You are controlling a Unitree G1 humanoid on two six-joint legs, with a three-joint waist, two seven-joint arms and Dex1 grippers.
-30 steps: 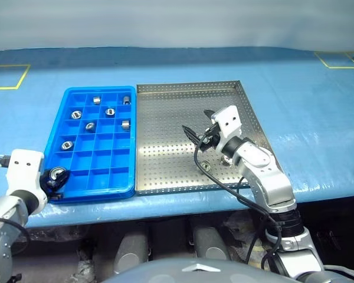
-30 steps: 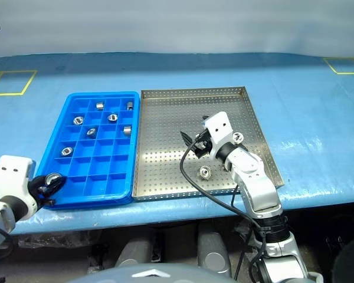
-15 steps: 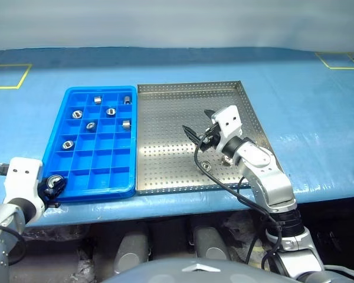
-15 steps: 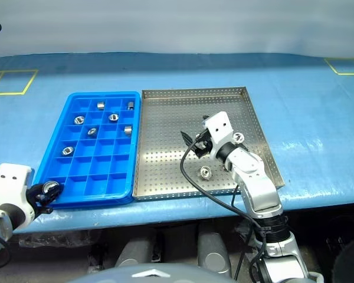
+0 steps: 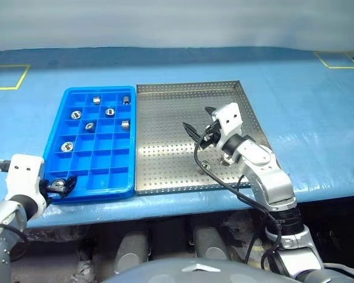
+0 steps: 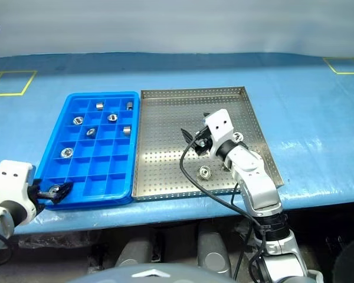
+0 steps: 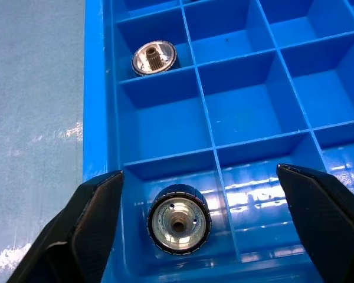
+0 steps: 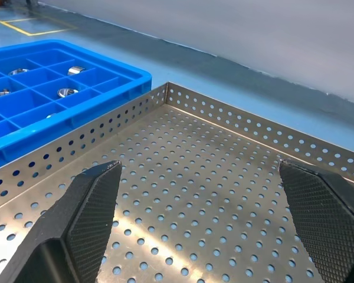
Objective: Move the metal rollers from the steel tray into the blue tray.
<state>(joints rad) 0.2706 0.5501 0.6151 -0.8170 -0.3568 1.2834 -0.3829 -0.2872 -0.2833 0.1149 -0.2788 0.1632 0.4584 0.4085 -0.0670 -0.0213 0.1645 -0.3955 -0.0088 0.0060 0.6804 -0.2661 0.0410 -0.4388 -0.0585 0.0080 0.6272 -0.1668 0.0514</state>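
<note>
we see two trays side by side: the blue tray (image 5: 91, 141) and the steel tray (image 5: 165, 118).
our left gripper (image 7: 206, 224) gapes wide over a roller (image 7: 179, 219) lying in the blue tray's near-left corner compartment; our right gripper (image 8: 209, 230) gapes wide, empty, above the steel tray right of it, where another roller (image 6: 205, 172) lies.

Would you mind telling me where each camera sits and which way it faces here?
Left and right eye views: head camera, looking forward and down on the blue tray, steel tray and both arms.
Left wrist view: on the left arm, looking down into the blue tray's near corner, a metal roller lying between the open left pincer's black fingers.
Right wrist view: on the right arm, looking level across the steel tray, through the open right pincer.
Shared: the wrist views both show the blue tray.
</note>
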